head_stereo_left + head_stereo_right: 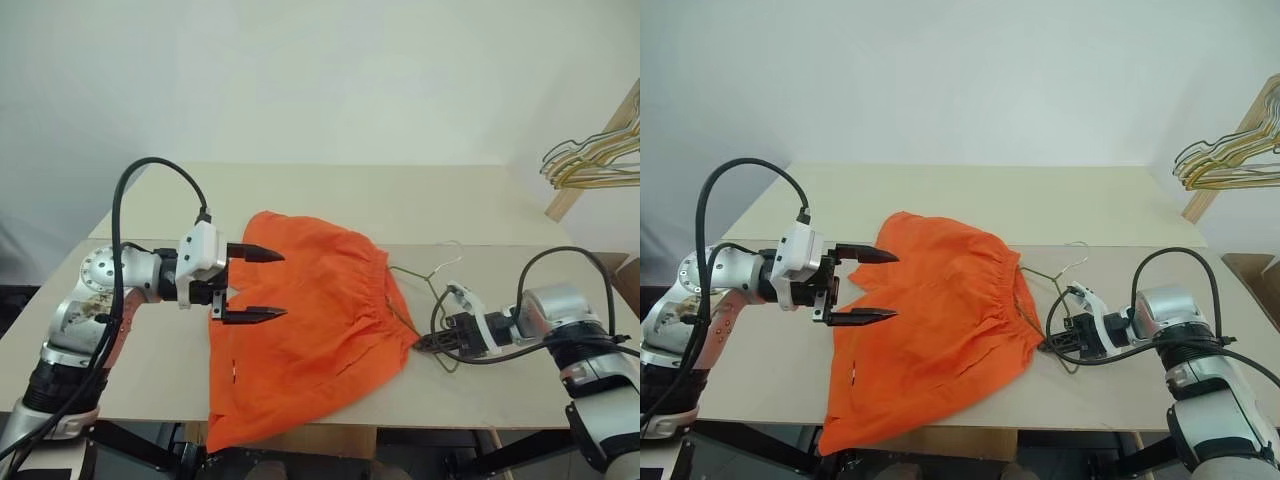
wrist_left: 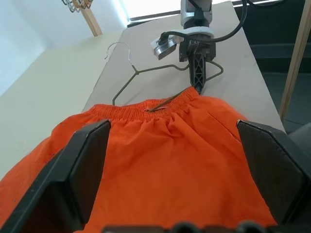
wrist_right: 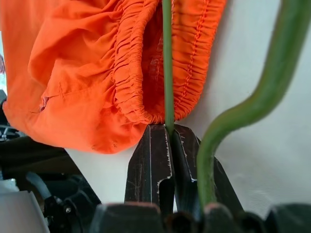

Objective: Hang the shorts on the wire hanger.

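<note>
The bright orange cloth shorts [image 1: 300,330] lie flat on the pale wooden table [image 1: 450,210], with 1 leg hanging over the near edge and the gathered waistband turned toward the robot's right; the right gripper [image 1: 424,342] sits at the waistband's near corner, its 2 black fingers pressed tight on the thin dark olive-grey wire hanger [image 2: 146,75], pinching 1 wire of it; part of that wire already goes in under the waistband, while the curved hook rests on the table just past the shorts; the left gripper [image 1: 252,284] hangs over the leg end of the shorts, its 2 fingers spread wide and holding nothing.

The step looks like sliding the hanger into the shorts; to do it well, the right gripper should keep its tight pinch and push slowly along the table, so the wire stays inside the waistband; the left gripper could come down and pin the cloth, or the shorts may just slide away with the hanger; the shorts are wider than the hanger, so the cloth may bunch up.

Far off on the right, a bunch of gold and silver wire hangers [image 1: 590,160] hangs on a wooden rail [image 1: 590,165].
</note>
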`<state>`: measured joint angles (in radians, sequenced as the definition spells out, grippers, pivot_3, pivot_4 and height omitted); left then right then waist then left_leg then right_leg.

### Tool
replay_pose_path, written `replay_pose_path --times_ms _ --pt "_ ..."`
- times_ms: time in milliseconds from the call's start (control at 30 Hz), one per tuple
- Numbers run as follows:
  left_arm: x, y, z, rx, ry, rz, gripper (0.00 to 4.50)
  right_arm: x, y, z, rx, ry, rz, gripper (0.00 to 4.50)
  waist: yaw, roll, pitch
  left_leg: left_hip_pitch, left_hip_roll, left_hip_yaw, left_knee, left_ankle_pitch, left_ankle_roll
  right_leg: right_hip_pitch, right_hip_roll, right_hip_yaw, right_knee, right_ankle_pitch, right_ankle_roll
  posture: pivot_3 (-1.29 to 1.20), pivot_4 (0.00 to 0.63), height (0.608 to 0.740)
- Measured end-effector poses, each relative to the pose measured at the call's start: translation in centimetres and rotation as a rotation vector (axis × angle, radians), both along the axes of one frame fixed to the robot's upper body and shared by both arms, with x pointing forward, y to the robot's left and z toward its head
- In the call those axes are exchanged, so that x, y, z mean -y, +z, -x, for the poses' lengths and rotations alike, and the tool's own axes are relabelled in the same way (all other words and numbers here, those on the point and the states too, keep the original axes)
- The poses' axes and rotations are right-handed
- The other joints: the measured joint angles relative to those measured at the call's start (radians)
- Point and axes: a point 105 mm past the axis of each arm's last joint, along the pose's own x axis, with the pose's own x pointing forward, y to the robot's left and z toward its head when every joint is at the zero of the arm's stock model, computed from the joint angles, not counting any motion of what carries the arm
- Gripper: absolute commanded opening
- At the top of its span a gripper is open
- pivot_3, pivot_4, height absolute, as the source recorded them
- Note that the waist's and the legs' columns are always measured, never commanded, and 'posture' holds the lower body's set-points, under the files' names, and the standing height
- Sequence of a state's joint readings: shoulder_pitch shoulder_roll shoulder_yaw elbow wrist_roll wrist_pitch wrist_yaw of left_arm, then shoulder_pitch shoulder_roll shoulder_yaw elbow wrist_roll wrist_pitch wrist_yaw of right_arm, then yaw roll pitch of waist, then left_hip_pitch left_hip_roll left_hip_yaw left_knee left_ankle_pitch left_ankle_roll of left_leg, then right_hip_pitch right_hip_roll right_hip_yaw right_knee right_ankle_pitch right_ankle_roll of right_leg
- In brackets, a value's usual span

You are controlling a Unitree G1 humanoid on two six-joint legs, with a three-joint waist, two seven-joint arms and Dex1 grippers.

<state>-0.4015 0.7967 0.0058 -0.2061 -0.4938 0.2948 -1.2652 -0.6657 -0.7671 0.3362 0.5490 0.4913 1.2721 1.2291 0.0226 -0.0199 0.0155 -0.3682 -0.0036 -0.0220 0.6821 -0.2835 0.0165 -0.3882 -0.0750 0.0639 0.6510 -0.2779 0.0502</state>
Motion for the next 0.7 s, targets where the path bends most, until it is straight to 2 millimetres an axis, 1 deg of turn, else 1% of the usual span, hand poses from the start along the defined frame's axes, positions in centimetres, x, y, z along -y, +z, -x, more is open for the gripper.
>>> replay_pose_path --times_ms 33,167,267,367,467,567,700 --pt "0.0 0.1 -0.2 0.013 0.016 0.004 4.49 0.0 0.0 -0.1 -0.008 -0.006 -0.009 0.0 0.001 0.0 0.0 0.0 0.0 0.0 0.0 0.0 0.0 0.0 0.0 0.0 0.0 0.0 0.0 0.14 0.0 0.74" --pt "0.2 1.0 -0.9 0.065 0.054 0.024 4.49 0.0 0.8 -2.2 0.028 -0.051 0.0 0.0 0.003 0.0 0.0 0.001 0.0 0.0 0.0 0.0 0.0 0.0 0.0 0.0 0.003 0.0 0.0 0.15 0.0 0.74" --pt "0.0 0.8 -0.9 0.062 0.067 0.026 4.49 0.1 1.3 -2.4 0.035 -0.048 -0.017 0.0 0.013 0.0 0.0 0.0 0.0 0.0 -0.001 0.0 0.0 -0.002 0.001 0.0 0.006 0.0 0.0 0.16 0.0 0.74" --pt "-0.1 0.2 -0.7 0.043 0.077 0.024 4.49 -0.2 1.9 -1.7 0.042 0.018 -0.04 0.0 0.02 0.0 0.0 -0.001 0.0 0.0 -0.001 0.0 0.0 -0.002 0.0 0.0 0.006 0.0 0.0 0.16 0.0 0.74" --pt "0.0 0.3 -0.7 0.051 0.081 0.025 4.49 -0.2 2.5 -0.7 0.047 0.091 -0.041 0.0 0.028 0.0 0.0 -0.001 -0.001 0.0 0.0 0.0 0.0 -0.002 -0.001 0.0 0.004 0.0 0.0 0.15 0.0 0.74" --pt "0.0 0.4 -0.7 0.057 0.084 0.026 4.49 0.3 2.7 0.6 0.032 0.153 -0.014 0.0 0.035 0.0 0.0 -0.001 0.0 0.0 -0.001 0.0 0.0 -0.002 0.0 -0.001 0.002 0.0 0.0 0.15 0.0 0.74" --pt "0.0 0.4 -0.7 0.07 0.082 0.029 4.49 1.0 2.3 3.0 -0.03 0.196 0.015 0.0 0.043 0.0 0.0 -0.001 0.0 0.0 -0.001 0.0 0.0 -0.001 0.0 -0.001 0.0 0.0 0.0 0.15 0.0 0.74"
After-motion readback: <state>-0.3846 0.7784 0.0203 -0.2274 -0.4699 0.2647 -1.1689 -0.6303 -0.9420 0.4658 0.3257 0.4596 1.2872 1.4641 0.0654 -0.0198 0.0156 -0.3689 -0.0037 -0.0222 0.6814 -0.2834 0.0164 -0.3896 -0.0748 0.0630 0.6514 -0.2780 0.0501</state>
